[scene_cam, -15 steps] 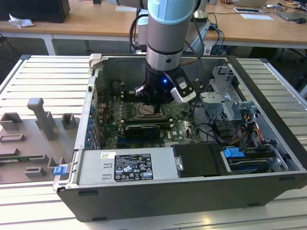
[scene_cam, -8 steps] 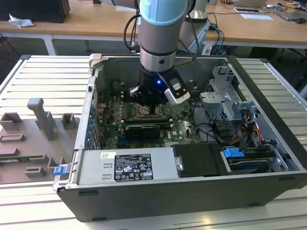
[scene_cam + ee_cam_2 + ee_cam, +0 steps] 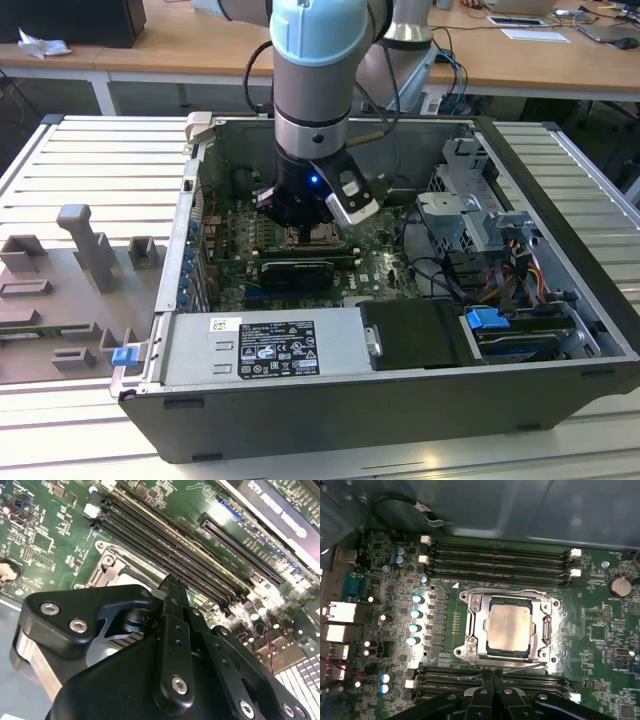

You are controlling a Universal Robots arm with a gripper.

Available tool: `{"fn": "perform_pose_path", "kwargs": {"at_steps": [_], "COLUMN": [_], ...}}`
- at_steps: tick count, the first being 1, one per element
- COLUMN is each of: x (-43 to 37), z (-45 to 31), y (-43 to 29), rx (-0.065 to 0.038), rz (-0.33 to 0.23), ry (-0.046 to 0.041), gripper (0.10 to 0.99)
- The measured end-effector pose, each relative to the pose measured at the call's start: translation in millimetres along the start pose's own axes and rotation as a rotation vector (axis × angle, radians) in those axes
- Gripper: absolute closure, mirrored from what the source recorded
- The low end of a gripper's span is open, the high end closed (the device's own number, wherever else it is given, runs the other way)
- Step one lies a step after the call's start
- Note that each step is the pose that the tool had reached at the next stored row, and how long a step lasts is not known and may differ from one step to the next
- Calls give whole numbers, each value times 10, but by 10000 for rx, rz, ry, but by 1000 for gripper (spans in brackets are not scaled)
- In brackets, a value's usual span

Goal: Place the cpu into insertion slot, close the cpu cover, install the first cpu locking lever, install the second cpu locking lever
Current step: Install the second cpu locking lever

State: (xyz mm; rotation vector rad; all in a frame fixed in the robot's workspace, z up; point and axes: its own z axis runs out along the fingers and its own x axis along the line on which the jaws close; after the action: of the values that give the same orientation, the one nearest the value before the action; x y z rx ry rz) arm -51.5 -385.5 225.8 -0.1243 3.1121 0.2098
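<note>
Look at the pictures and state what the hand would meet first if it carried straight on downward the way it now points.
Probably the motherboard's memory slots just beside the insertion slot, where the cpu already sits under the cpu cover. The hand points down at the socket's edge; exact depth is unclear.

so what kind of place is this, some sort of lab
Most likely a robotics lab or test workshop. An open desktop computer case lies on a slatted metal workbench under a robot arm, with wooden desks behind. The gripper hangs beside the seated cpu.
</note>
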Motion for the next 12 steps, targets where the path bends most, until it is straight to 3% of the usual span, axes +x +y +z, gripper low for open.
{"fn": "perform_pose_path", "kwargs": {"at_steps": [2,9,10,12], "x": [1,13,15,47], "z": [35,43,45,58], "y": [-5,-5,-5,-6], "rx": [-2,-27,-62,-259], "rz": [0,2,-1,3], "ry": [0,-3,-4,-21], "gripper": [980,980,980,980]}}
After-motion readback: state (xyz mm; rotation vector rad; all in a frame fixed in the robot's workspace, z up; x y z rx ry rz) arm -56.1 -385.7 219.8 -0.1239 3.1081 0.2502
